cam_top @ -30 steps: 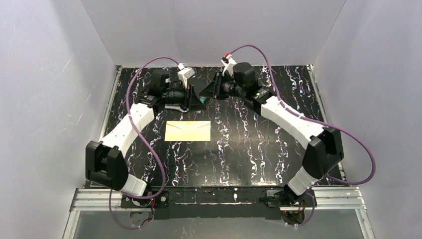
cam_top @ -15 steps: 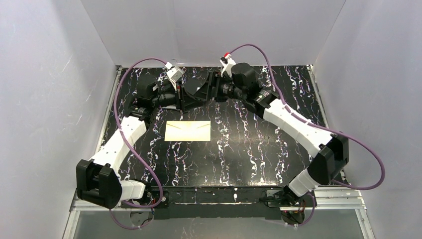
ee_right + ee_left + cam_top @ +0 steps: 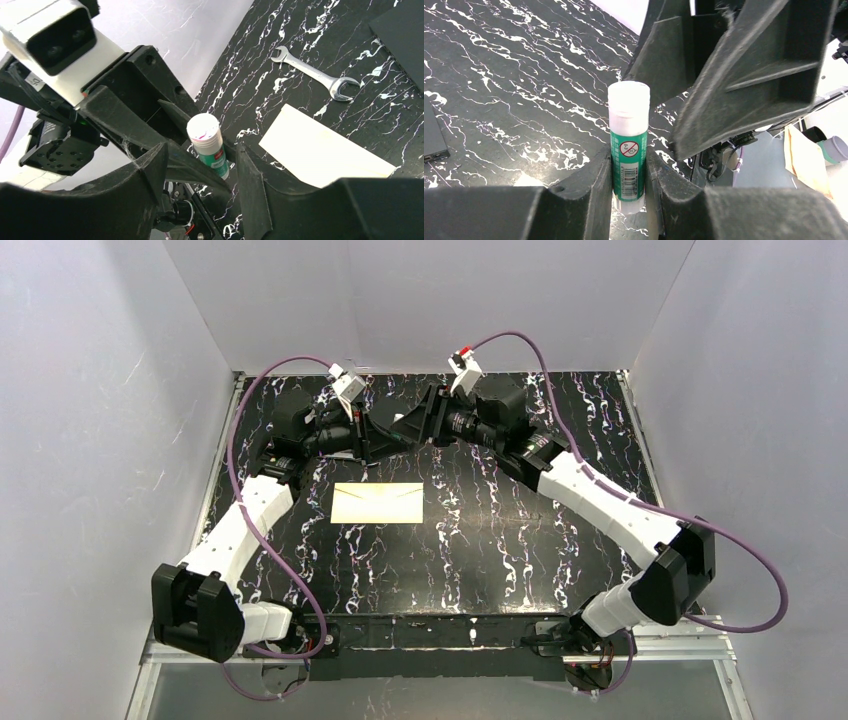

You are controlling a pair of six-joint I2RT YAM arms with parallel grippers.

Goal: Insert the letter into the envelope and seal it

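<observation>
Left wrist view: a glue stick (image 3: 628, 142) is clamped in the left tool (image 3: 629, 161); the right tool (image 3: 202, 152) is held apart near its cap.

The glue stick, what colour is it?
The glue stick is green with a white top; the left wrist view shows it best.
</observation>
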